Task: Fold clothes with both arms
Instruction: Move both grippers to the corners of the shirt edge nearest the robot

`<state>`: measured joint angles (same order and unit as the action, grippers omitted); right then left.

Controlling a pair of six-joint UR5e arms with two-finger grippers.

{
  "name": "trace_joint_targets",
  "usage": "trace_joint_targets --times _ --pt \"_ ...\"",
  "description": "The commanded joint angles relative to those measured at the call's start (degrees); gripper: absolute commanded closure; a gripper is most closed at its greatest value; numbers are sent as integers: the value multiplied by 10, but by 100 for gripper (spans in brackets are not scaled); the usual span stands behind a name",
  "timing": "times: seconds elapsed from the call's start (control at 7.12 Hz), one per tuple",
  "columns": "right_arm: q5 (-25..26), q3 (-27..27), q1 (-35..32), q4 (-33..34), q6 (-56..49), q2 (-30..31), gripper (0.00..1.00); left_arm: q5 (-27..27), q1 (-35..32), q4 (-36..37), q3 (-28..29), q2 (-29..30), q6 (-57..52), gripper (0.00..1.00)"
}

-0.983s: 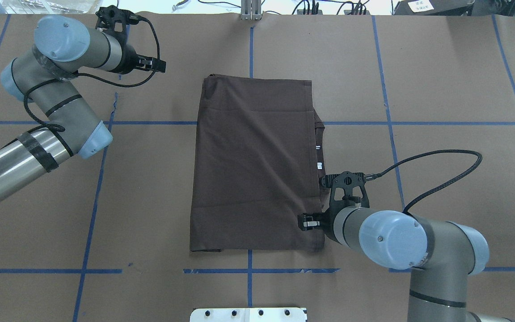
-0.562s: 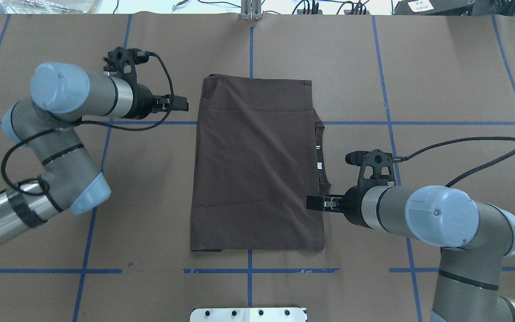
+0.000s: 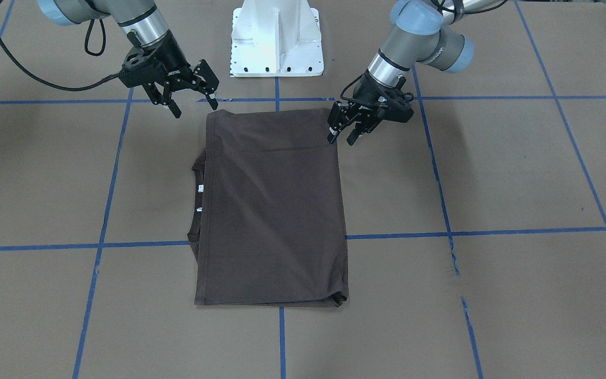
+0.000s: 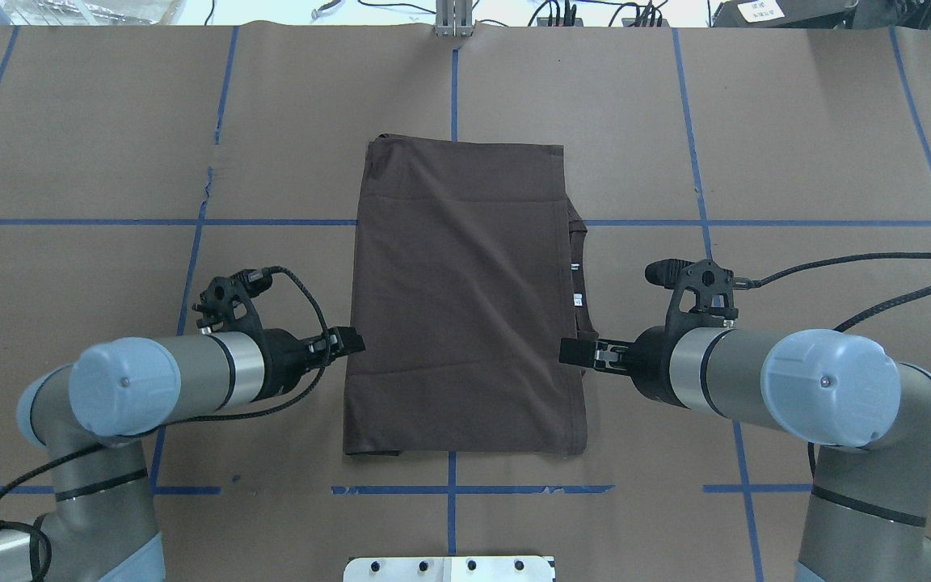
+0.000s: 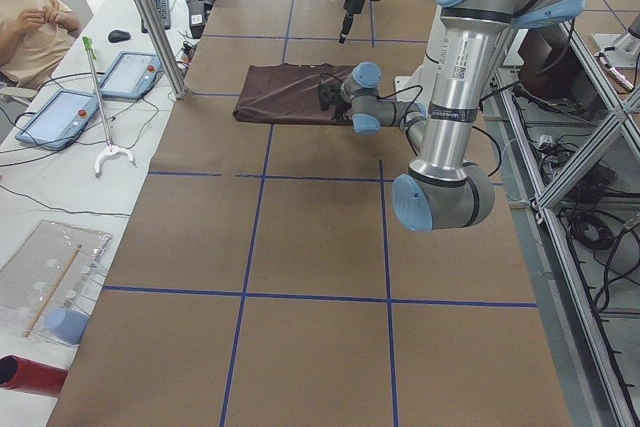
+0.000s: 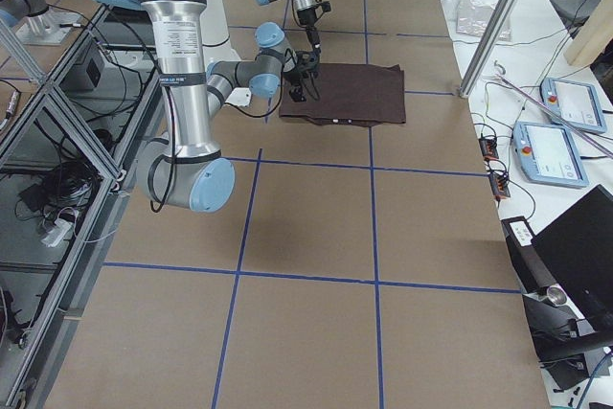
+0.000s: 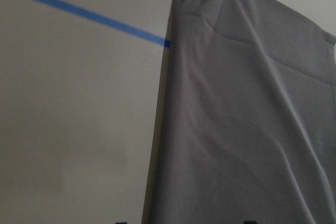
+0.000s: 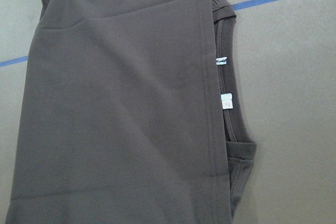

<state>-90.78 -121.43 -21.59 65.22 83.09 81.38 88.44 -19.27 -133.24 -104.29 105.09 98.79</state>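
The dark brown T-shirt (image 4: 461, 295) lies folded into a tall rectangle in the middle of the table (image 3: 492, 173). Its collar and white neck tags (image 8: 226, 100) peek out along its right edge. My left gripper (image 4: 352, 343) hovers open at the shirt's left edge, near the corner closest to me, and also shows in the front view (image 3: 341, 138). My right gripper (image 4: 575, 353) hovers open over the opposite edge, just below the collar; the front view (image 3: 195, 108) shows its fingers spread wide. Neither holds any cloth. The left wrist view shows the shirt's (image 7: 236, 119) left edge.
Blue tape lines (image 4: 449, 489) grid the brown paper table cover, which has a small tear (image 4: 208, 182) at the left. The white pedestal base (image 4: 449, 568) stands at the near edge. A person (image 5: 30, 17) sits at a side desk with tablets (image 5: 125, 75).
My left arm swung from the far left of the table down to the shirt's near left edge. My right gripper shifted slightly away from me along the right edge. The shirt has not moved.
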Motion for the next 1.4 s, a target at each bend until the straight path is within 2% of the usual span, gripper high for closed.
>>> trace_joint_targets --times 0.0,0.42,0.98,1.26 --pt "1 0 -5 0 1 0 0 -48 54 0 -2 -6 61 36" --pt "1 0 -6 1 1 0 0 -49 67 0 -6 -25 60 36" --pt "1 2 -8 1 1 0 0 -50 91 0 -7 -22 62 36" --pt "2 3 -8 1 1 1 0 -49 92 -1 -6 -20 63 46"
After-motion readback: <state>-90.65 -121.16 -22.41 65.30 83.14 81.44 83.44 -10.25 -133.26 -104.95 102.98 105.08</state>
